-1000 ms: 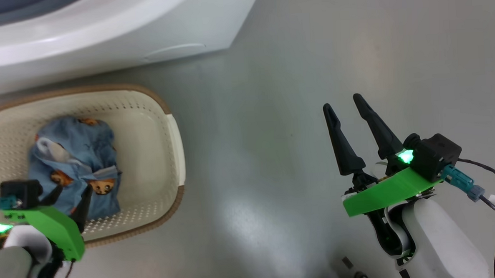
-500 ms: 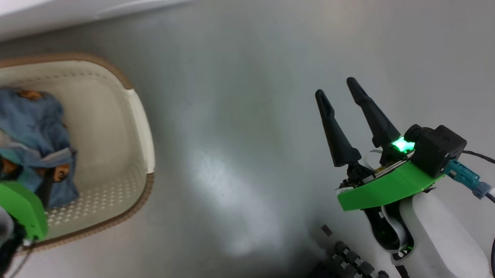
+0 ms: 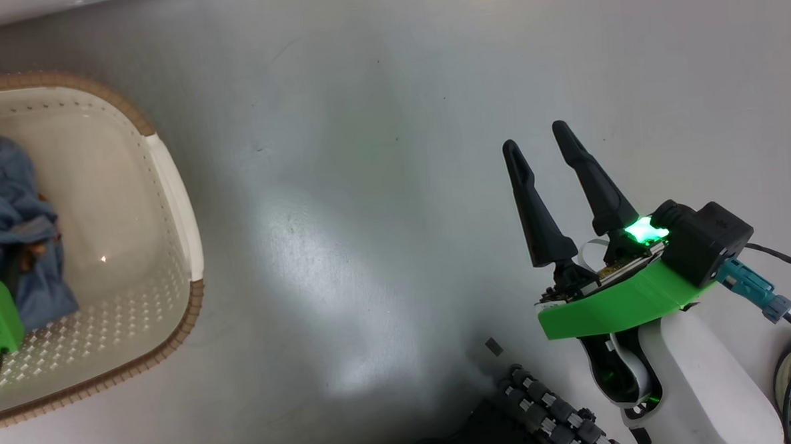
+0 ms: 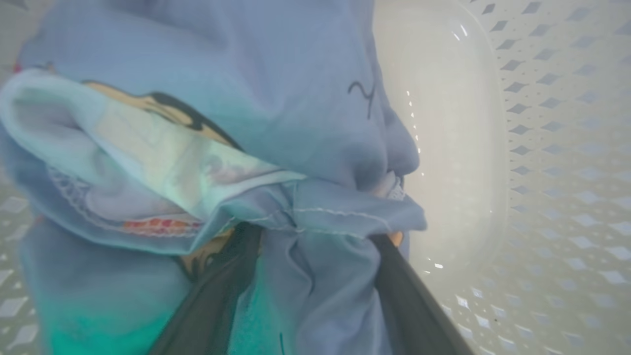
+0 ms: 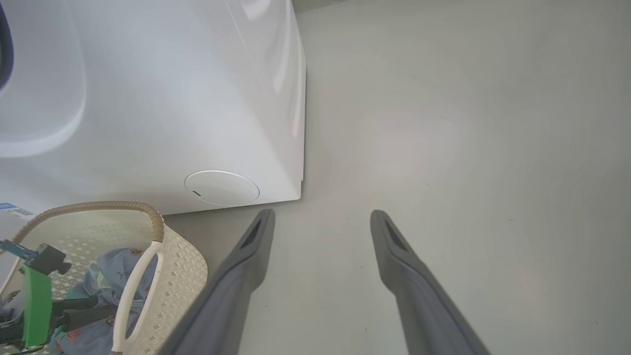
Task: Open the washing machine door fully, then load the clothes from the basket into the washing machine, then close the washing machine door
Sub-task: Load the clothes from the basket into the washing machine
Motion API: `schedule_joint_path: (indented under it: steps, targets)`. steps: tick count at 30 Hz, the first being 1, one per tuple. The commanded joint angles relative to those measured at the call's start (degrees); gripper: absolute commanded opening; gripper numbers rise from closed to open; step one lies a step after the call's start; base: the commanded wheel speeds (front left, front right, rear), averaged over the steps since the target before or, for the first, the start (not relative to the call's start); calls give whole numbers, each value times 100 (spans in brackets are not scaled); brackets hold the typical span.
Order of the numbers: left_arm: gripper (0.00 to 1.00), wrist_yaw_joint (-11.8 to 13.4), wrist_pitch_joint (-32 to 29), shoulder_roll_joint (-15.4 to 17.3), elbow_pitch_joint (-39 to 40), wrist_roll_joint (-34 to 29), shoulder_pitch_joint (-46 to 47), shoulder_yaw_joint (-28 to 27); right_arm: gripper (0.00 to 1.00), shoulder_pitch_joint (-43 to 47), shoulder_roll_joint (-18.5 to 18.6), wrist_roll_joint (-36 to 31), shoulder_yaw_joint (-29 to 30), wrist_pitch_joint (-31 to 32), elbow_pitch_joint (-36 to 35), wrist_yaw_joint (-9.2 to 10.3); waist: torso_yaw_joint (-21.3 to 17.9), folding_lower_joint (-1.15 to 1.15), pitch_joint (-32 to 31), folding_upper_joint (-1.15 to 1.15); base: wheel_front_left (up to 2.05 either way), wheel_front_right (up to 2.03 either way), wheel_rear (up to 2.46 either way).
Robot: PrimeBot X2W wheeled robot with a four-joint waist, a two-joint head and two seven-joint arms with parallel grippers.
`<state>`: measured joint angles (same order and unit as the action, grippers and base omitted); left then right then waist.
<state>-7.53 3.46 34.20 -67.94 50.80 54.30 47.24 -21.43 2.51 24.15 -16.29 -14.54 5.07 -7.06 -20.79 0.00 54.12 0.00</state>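
Down on the grey floor (image 3: 368, 216), just in front of the white washing machine (image 5: 148, 98), sits the basket (image 3: 176, 211), mouth upward. Its long axis runs across the head view, roughly along the machine's front, and its short end with the white handle (image 5: 133, 291) faces the open floor. The clothes (image 3: 7, 199) lie crumpled inside it, a blue heap with orange-brown prints. The left gripper (image 4: 315, 239) reaches down into that heap with its dark fingers (image 4: 394, 286) spread wide; a bunched fold of blue fabric sits between them, and they are not pressed onto it. Well apart from the basket, the right gripper (image 3: 533, 134) hovers over bare floor, fingers spread and holding nothing. From its side, the perforated basket wall and the handle stand in front of the clothes. A round white cover (image 5: 222, 187) and a small blue label (image 5: 15, 211) mark the machine's lower front. A black ribbed part (image 3: 551, 415) and a cable (image 3: 781, 265) show near the right arm.
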Motion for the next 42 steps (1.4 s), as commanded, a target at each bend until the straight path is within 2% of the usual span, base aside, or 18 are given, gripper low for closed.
schedule_joint_path:
  steps: [1, 2, 15, 27, 33, 42]
  targets:
    - [33, 5, 126, 159, -92, 32, 46, -140, 100, 337, 37, -48, -66, -46, -142, -43, 1, 0, 11, 0, 0, 0, 0]
    - [0, 5, 161, 133, -116, 51, 64, -138, 100, 338, 37, -44, -71, -46, -144, -43, -1, 0, 12, 0, 0, 0, 0]
    - [0, 5, 435, 188, 221, 496, -169, 6, 100, 61, 37, 100, -239, -46, -42, -43, 48, 0, -175, 0, 0, 0, 0]
    - [0, 5, 1037, -42, 1010, 1368, -1057, -3, 100, -62, 37, 141, -128, -46, 361, -43, 382, 0, -1226, 0, 0, 0, 0]
    - [0, 4, 1144, -156, 1506, 1515, -1342, -10, 100, -57, 37, 70, -56, -46, 659, -43, 656, 0, -1769, 0, 0, 0, 0]
    - [0, 4, 1153, -321, 2519, 965, -1908, -887, 100, -20, 37, -13, 48, -46, 1047, -43, 923, 0, -2681, 0, 0, 0, 0]
